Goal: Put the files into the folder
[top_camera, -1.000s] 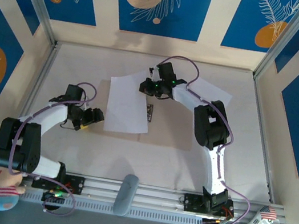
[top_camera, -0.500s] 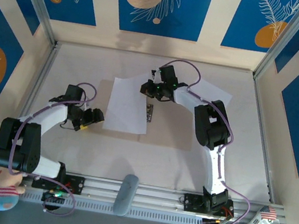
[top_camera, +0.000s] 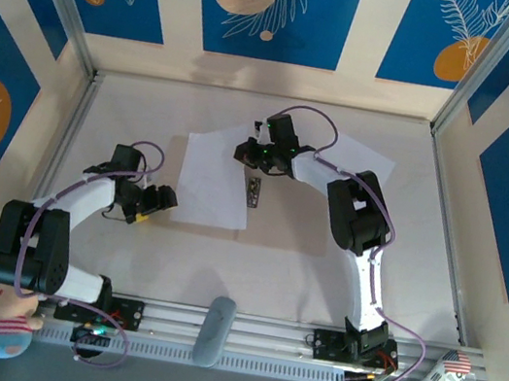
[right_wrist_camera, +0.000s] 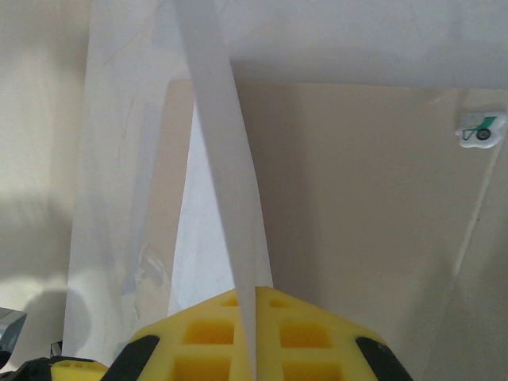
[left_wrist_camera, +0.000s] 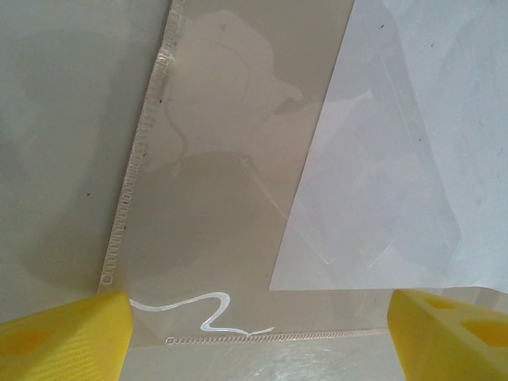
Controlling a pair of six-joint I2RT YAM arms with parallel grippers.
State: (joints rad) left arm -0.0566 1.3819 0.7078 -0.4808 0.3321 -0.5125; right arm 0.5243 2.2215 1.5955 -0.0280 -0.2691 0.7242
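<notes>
From above, the right pincer (top_camera: 245, 152) is clamped on the far right corner of a white sheet (top_camera: 208, 182) that lies left of centre on the surface (top_camera: 148, 122). The tan folder (top_camera: 292, 215) shows just right of that sheet, beneath the right arm. A second sheet (top_camera: 364, 157) lies beyond the arm. The left pincer (top_camera: 146, 211) hangs just left of the first sheet, apart from it.

In the left wrist view, the yellow fingertips (left_wrist_camera: 63, 333) stand wide apart and hold nothing. Below them is a tan folder (left_wrist_camera: 230, 119) panel with a crimped edge, and the white sheet (left_wrist_camera: 405, 159) overlaps it at right.

In the right wrist view, the pincer (right_wrist_camera: 254, 333) pinches the sheet (right_wrist_camera: 222, 159) edge-on. The folder (right_wrist_camera: 341, 206) lies flat beneath, with a small sticker (right_wrist_camera: 479, 131) at its right.
</notes>
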